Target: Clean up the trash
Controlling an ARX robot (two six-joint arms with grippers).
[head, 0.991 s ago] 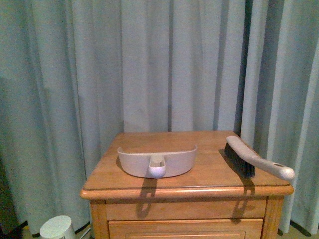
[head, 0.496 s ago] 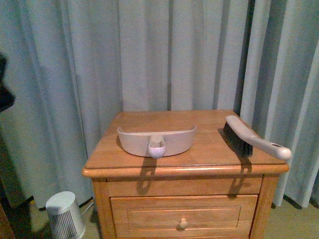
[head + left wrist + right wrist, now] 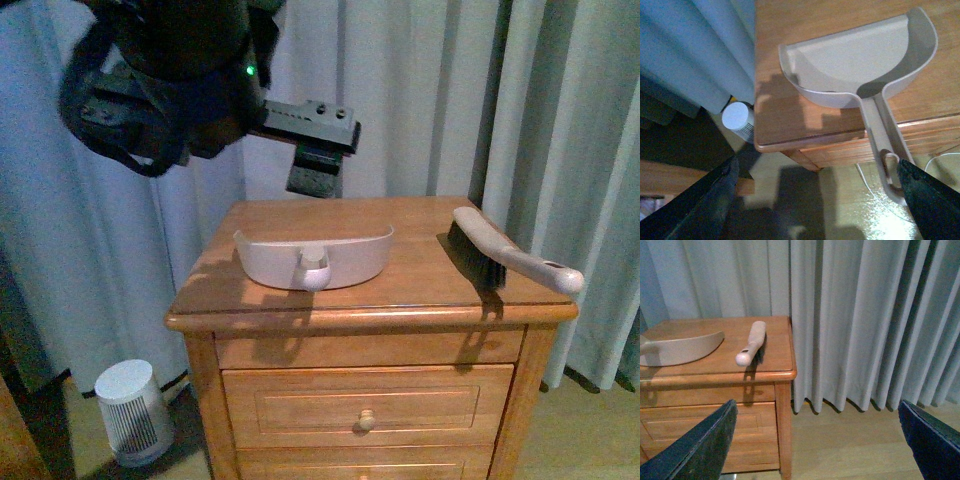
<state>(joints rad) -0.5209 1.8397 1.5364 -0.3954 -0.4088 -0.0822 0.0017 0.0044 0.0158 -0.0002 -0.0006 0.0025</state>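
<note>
**At the nightstand, both grippers released and holding nothing**

Between the dark fingers [image 3: 705, 200] of the left gripper [image 3: 817, 162], which are spread wide with nothing in them, the left wrist view looks down on a beige dustpan [image 3: 855, 65]. The dustpan rests flat on the wooden nightstand [image 3: 790, 30]. Its open mouth faces the curtains [image 3: 420, 100], and its handle [image 3: 880, 135] juts out past the front edge. In the front view the left arm [image 3: 170, 90] hangs above the nightstand's left rear corner, higher than the dustpan and clear of it.

The right gripper [image 3: 817, 405] is likewise opened wide and empty. Its wrist view shows it off the nightstand's right side, above the pale wood floor [image 3: 855, 440] and well apart from anything on the top.

A brush [image 3: 500, 260] with black bristles and a pale handle lies on the right part of the top, apart from the dustpan, and its handle end overhangs the front right corner. Below the top is a drawer with a small round knob [image 3: 366, 420]. A white ribbed canister [image 3: 130, 410] stands on the floor by the nightstand's left side.

Where the trash lies cannot be told, since none of the three views shows it.
</note>
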